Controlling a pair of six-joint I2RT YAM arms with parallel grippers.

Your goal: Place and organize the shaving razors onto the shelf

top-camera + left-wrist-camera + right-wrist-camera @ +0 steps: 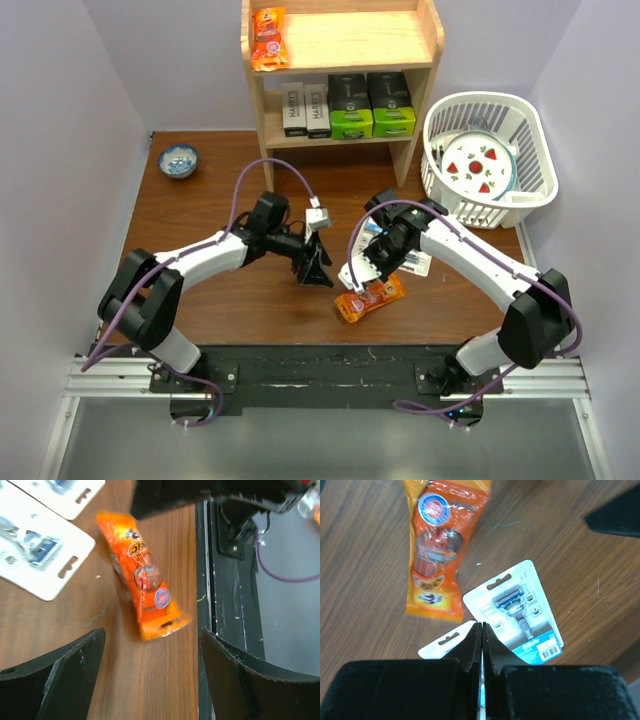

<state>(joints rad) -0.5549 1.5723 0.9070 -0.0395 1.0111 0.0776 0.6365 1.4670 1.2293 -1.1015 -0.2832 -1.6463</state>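
Observation:
My right gripper [363,266] [481,626] is shut on nothing, above a white blister razor card [445,641] [350,273] on the table; a thin white-and-blue sliver of the card shows beyond its pads. A second blister card [517,607] [418,263] lies flat on the table beside it. My left gripper [315,272] [152,632] hangs open just left of them, with nothing between its fingers. On the lower board of the wooden shelf [340,40] stand the HARRY'S boxes [305,108] and two black boxes with green ends [352,105] [391,103].
An orange packet [368,298] [145,580] [437,545] lies near the table's front edge, below both grippers. Another orange packet [269,38] rests on the shelf's top board. A white basket [535,150] holding a strawberry plate [480,165] stands back right. A small blue bowl [179,160] sits back left.

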